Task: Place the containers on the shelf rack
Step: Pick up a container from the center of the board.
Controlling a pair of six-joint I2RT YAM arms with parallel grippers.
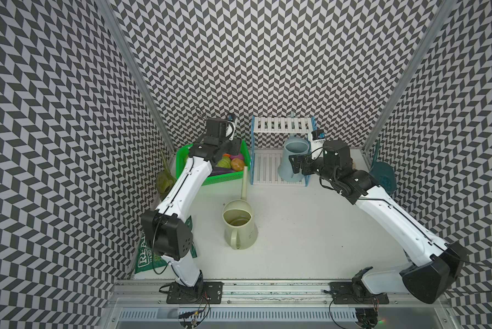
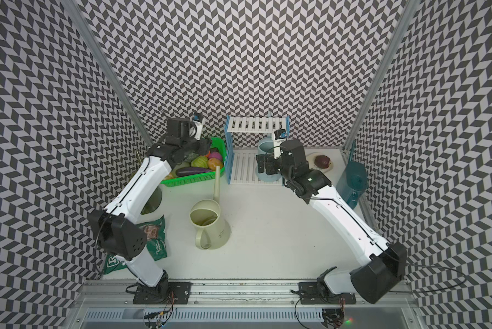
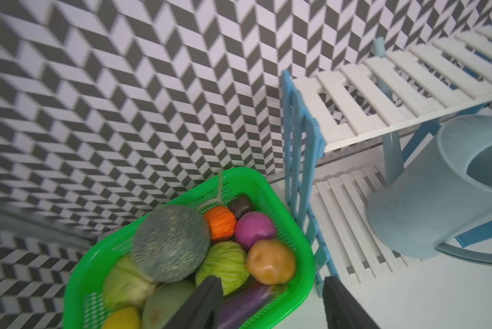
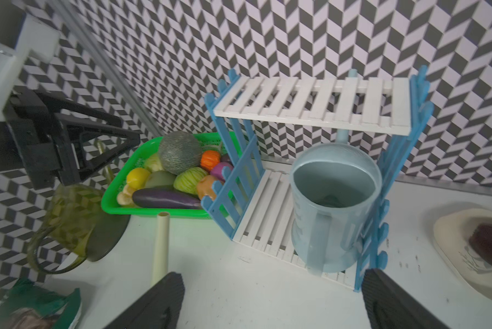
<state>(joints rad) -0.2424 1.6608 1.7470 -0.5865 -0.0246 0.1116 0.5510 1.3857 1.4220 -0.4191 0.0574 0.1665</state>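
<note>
The white tabletop (image 1: 296,228) fills the lower middle of both top views. At its far edge, upper centre of the frame, stands the shelf rack (image 1: 281,125) with two white slatted shelves between pale blue picket sides. Just left of it sits a green basket (image 1: 224,179) heaped with produce.

The cream watering can (image 1: 240,225) stands upright in the middle of the tabletop, well apart from the rack. Its handle points toward the lower edge of the frame, and its long spout reaches up to just beside the basket's front right corner. The pale blue watering can (image 4: 333,199) stands upright on the rack's lower shelf, at its right end, with its spout rising behind the upper shelf – the only can on the rack. The dark teal watering can (image 2: 353,182) is at the right edge of the tabletop by the wall, off the rack. The olive-green watering can (image 1: 165,182) is at the left edge, partly hidden by the left arm, and whether it stands or lies cannot be told.

A green snack bag (image 2: 156,242) lies at lower left under the left arm, and a plate (image 2: 313,158) with a dark red fruit sits right of the rack.

The left claw (image 3: 270,280) hangs above the basket, released, fingers apart and empty. The right claw (image 4: 273,275) is spread wide in front of the pale blue watering can – near it, not touching, and gripping nothing
</note>
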